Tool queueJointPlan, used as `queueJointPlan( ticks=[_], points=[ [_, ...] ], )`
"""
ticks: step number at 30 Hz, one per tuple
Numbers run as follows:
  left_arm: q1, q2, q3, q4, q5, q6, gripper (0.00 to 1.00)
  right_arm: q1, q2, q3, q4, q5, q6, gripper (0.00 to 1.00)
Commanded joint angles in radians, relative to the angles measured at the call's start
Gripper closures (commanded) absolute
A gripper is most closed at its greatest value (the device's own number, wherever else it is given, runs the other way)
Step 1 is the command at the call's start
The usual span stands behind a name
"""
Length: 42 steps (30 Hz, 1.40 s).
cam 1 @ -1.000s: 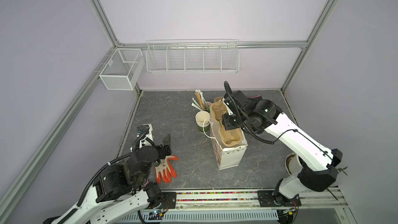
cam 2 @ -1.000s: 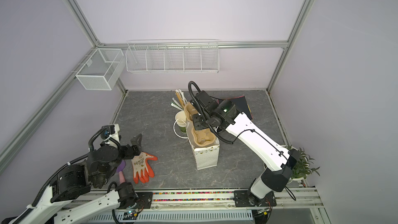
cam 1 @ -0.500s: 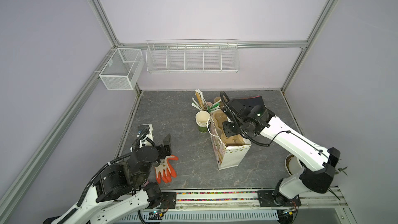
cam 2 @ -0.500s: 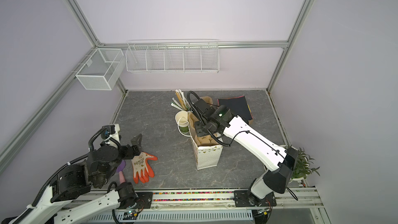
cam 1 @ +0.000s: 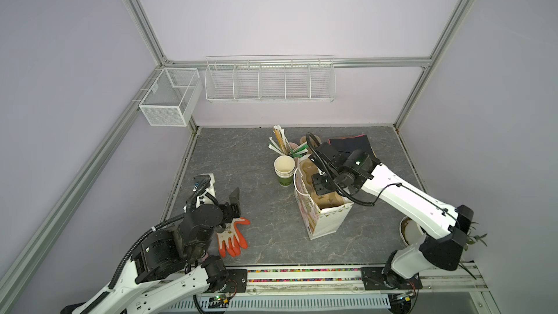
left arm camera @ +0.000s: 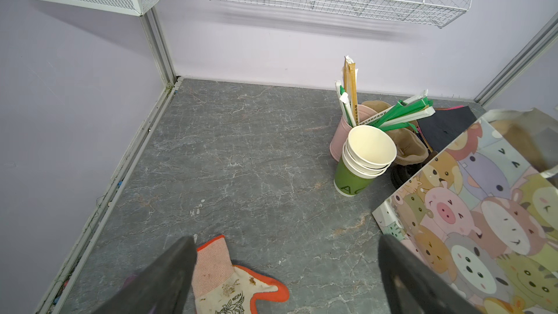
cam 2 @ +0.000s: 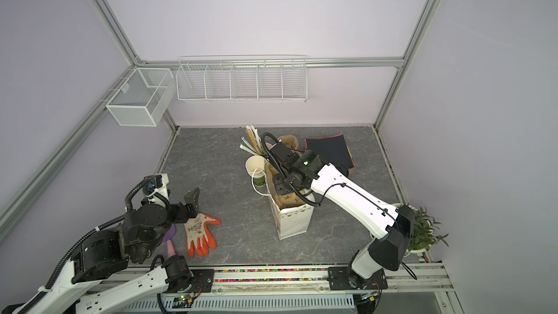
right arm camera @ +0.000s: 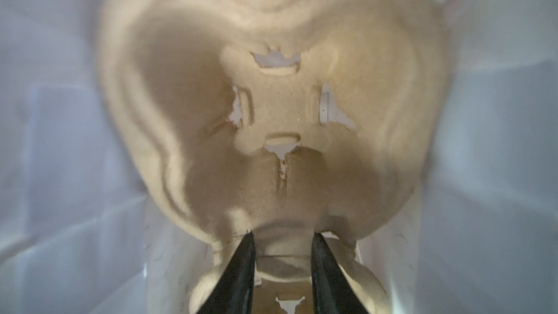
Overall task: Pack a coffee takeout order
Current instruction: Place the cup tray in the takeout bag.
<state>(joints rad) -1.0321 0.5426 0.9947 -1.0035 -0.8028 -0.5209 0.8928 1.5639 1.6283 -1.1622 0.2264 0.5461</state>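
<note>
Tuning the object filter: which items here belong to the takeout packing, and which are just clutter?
In the job:
- carrier, gripped by the right gripper
- bag, with the carrier inside
- black sheet

Lying about:
- cup stack
- straws
- glove
- plant

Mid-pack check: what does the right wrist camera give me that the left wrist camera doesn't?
Right wrist only: the right gripper clamped on the centre ridge of the brown moulded-pulp two-cup carrier. Left wrist only: the open left gripper, orange-and-white work glove, stacked cream cups on a green one, pink cup of wrapped straws. Both: the paper gift bag, inside versus its cartoon-animal outside.
</note>
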Motion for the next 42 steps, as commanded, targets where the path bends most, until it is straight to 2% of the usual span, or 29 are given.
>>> queueJointPlan(
  ticks=[1, 6, 16, 42],
  points=[
    [0.007, 0.002, -0.008, -0.024, 0.005, 0.01, 0.06, 0.014, 0.016, -0.011, -0.022, -0.017, 0.005, 0.69],
    [0.007, 0.003, -0.008, -0.024, 0.006, 0.01, 0.06, 0.018, -0.001, 0.014, -0.035, 0.001, -0.003, 0.68],
    [0.009, -0.001, -0.008, -0.024, 0.007, 0.01, 0.06, 0.018, 0.092, -0.049, -0.002, -0.03, -0.026, 0.68],
    [0.012, 0.006, -0.01, -0.023, 0.014, 0.014, 0.06, 0.018, 0.165, -0.247, 0.124, -0.083, -0.031, 0.65]
  ],
)
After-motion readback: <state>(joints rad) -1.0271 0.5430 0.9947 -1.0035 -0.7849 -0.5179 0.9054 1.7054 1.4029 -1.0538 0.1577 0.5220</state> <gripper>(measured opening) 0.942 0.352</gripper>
